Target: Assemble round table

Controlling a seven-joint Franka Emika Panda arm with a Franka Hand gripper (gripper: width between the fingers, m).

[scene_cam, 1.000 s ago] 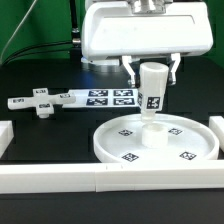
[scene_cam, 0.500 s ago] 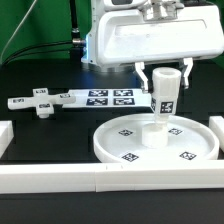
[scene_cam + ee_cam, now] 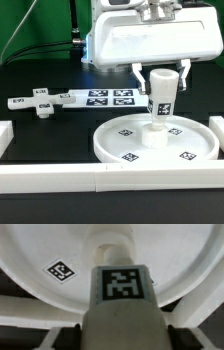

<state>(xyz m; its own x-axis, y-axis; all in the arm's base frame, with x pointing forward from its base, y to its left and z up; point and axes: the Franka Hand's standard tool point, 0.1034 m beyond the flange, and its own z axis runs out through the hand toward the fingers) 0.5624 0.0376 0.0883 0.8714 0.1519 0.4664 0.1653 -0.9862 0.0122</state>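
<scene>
The large white rimmed round disc (image 3: 155,142) with small square tags lies on the black table. My gripper (image 3: 161,76) is shut on the stubby tagged cylinder post (image 3: 161,98) and holds it upright, its lower end at the disc's middle hub. In the wrist view the post (image 3: 122,297) fills the centre with its tag facing the camera, above the disc (image 3: 60,258); dark fingers (image 3: 62,333) press both its sides. The white cross-shaped piece (image 3: 38,103) lies on the table at the exterior view's left.
The marker board (image 3: 105,97) lies flat behind the disc, right of the cross-shaped piece. Long white border rails run along the front (image 3: 110,180) and at the left (image 3: 4,135) and right (image 3: 217,125) edges. A green cloth hangs at the back left.
The gripper with the post moved toward the exterior view's right and slightly down over the last second, so the post's end now meets the disc's hub.
</scene>
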